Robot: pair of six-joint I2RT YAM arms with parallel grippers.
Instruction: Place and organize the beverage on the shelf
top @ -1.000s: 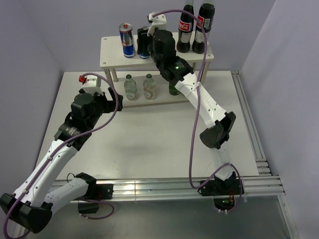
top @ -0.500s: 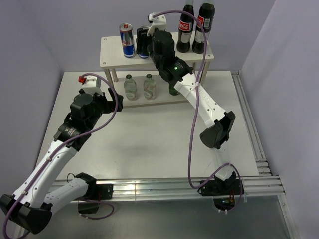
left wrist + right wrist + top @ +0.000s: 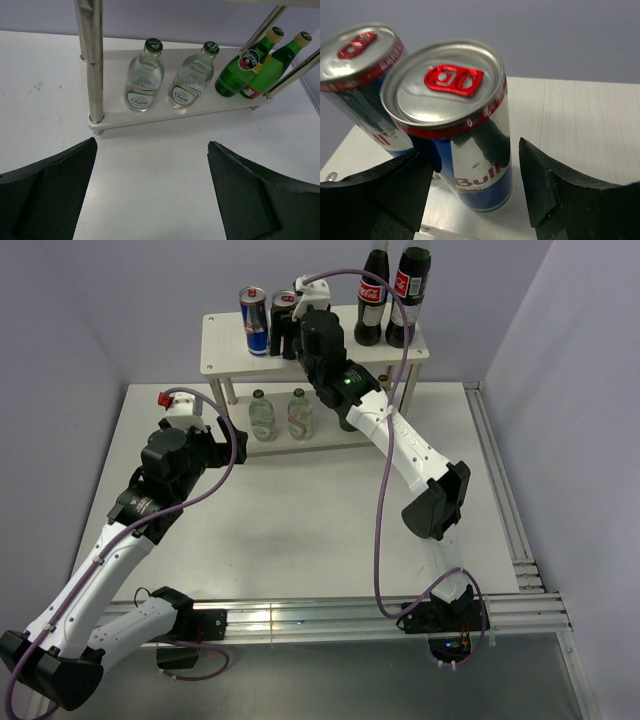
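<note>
Right tool (image 3: 471,152) reaches to the top board of the shelf (image 3: 225,350), its fingers apart on either side of a blue-and-silver can (image 3: 455,100) standing upright there, with a sliver of board showing between the can and one finger. A second can (image 3: 362,75) stands just beside it, toward the shelf's left end; two cola bottles (image 3: 372,300) occupy the right end. On the lower tier, two clear green-capped bottles (image 3: 143,80) stand side by side, with two dark green bottles (image 3: 240,70) to their right. Left tool (image 3: 152,145) hovers wide open above the worktop (image 3: 150,190) in front of the shelf, holding nothing.
</note>
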